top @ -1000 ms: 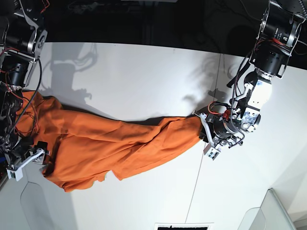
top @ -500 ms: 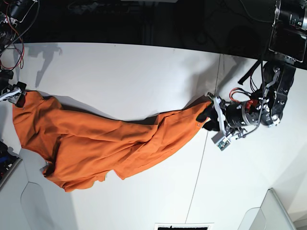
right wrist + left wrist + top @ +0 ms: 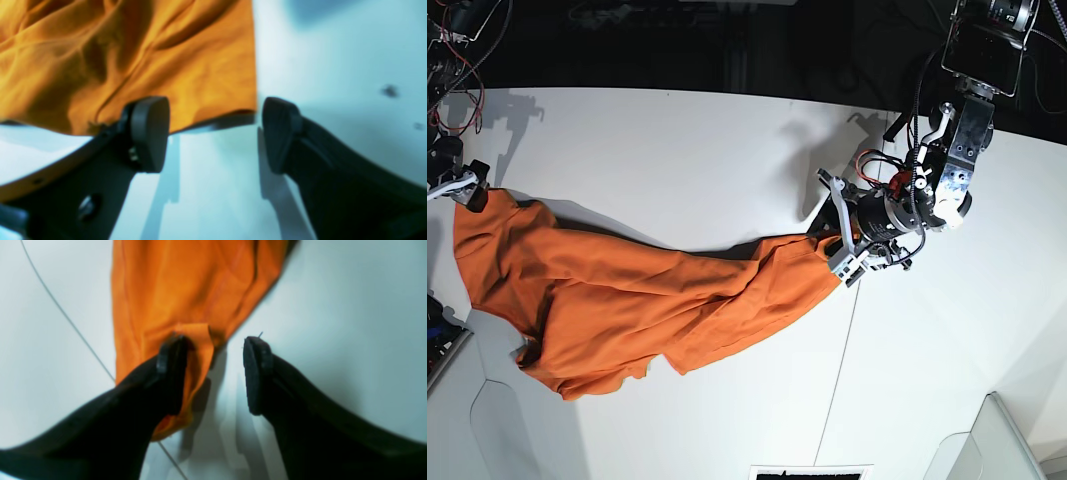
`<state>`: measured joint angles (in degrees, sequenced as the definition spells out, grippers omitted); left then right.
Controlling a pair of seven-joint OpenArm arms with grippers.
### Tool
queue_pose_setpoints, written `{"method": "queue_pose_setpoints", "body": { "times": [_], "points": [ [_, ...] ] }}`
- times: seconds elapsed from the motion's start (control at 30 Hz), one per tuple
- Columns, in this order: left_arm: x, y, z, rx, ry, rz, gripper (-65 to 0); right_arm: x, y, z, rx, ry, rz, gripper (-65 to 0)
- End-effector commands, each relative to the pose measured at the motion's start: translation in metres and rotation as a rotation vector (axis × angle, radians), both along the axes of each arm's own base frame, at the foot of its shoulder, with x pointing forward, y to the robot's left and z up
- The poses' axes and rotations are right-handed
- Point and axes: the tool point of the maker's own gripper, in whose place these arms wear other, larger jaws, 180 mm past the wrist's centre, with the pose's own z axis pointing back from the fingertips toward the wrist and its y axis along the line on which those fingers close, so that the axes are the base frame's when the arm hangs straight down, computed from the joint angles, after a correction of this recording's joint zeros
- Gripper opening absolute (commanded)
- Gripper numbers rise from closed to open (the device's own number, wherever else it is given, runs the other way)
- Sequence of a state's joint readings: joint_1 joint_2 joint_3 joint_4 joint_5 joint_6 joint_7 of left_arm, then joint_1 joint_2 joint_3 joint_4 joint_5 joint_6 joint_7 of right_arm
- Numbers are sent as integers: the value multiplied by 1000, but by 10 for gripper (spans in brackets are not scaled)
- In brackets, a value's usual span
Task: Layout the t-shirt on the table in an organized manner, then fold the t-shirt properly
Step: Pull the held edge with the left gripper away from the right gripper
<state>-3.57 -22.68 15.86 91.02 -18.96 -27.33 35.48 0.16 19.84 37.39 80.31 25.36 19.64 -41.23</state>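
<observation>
Orange t-shirt [image 3: 647, 300] stretched across table [image 3: 727, 150]

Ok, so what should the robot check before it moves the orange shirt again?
1. Left pincer open: ok, jaws apart.
2. Left pincer free of the t-shirt: not ok, one finger lies on the shirt's end.
3. Right pincer open and holding nothing: ok, the shirt's edge lies just beyond its tips.
4. Shirt spread flat: not ok, it is a long, wrinkled, bunched strip.
5. Shirt fully on the table: ok in the base view.
6. Collar position: cannot tell.
</observation>
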Motion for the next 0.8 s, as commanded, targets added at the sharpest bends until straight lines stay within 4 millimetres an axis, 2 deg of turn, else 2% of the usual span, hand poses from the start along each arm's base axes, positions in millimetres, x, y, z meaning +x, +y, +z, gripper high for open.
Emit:
{"method": "queue_pose_setpoints", "body": {
  "times": [0.0, 0.1, 0.33, 0.37, 0.4, 0.57, 0.6, 0.77],
  "points": [
    [13, 2, 16, -12, -62, 11, -349, 15, -8, 17, -18, -59, -3, -222],
    [16, 3, 17, 0, -84, 19, -371, 21, -6, 7, 16, -48, -14, -222],
    [11, 10, -1, 20, -36, 17, -598, 21, -1, -16, 73, 6, -25, -230],
    [9, 10, -5, 23, -24, 10, -646, 19, -1, -17, 71, 12, -25, -253],
    [8, 12, -8, 25, -15, 12, -650, 18, -1, -18, 69, 14, -25, -296],
    [13, 28, -8, 38, -20, 65, -650, 12, -9, -21, 3, 58, -13, -625],
    [15, 34, -6, 32, -19, 87, -650, 12, -10, -21, -7, 62, -4, -650],
    [22, 65, 10, -21, -15, 152, -650, 12, -16, -10, -32, 33, 18, -650]
  ]
}}
